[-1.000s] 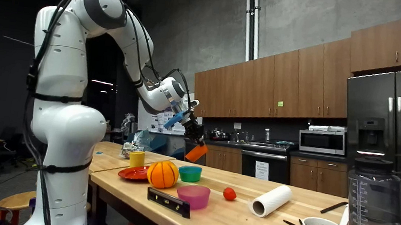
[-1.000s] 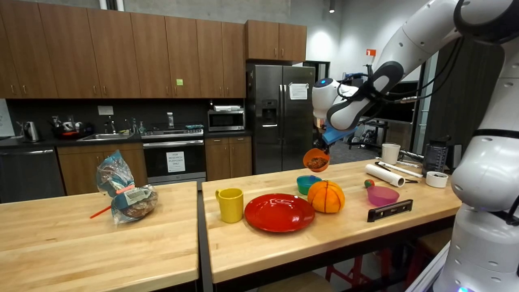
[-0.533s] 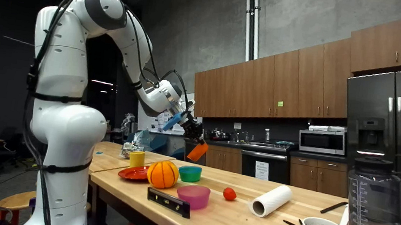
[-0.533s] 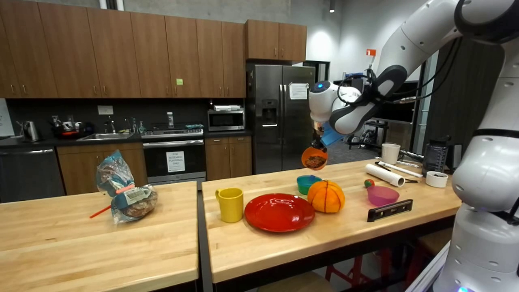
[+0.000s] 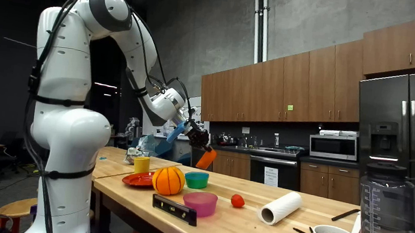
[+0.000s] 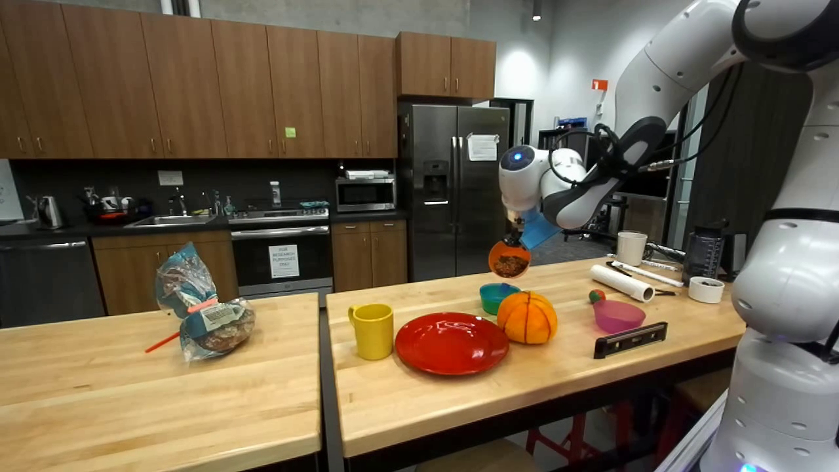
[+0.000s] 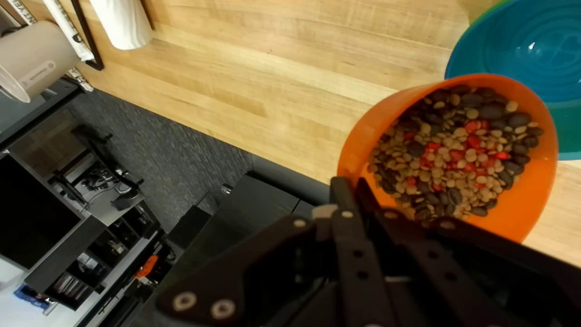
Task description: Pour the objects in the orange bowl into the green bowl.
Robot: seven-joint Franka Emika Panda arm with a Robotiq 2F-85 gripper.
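Note:
My gripper [image 7: 351,180] is shut on the rim of the orange bowl [image 7: 531,200], one finger on each side of its wall. The bowl is tilted and holds brown beans, pale lentil-like pieces and red bits. In both exterior views the orange bowl [image 5: 207,159] [image 6: 503,250] hangs in the air above the table, below the gripper [image 5: 209,147] [image 6: 514,240]. The green bowl [image 5: 196,183] [image 6: 495,303] stands on the table below it. In the wrist view the green bowl [image 7: 573,131], with a blue inside, is partly hidden behind the orange bowl.
An orange pumpkin-like ball [image 6: 527,319] stands close to the green bowl. Near it are a red plate [image 6: 452,354], a yellow mug [image 6: 373,334], a pink bowl [image 5: 200,204], a black level [image 5: 174,208], a red strawberry-like thing [image 5: 237,201] and a paper roll [image 5: 284,207].
The wrist has dropped and turned a little. The orange bowl has shifted slightly and its tilt has changed. Its contents still show inside. The green bowl has not moved.

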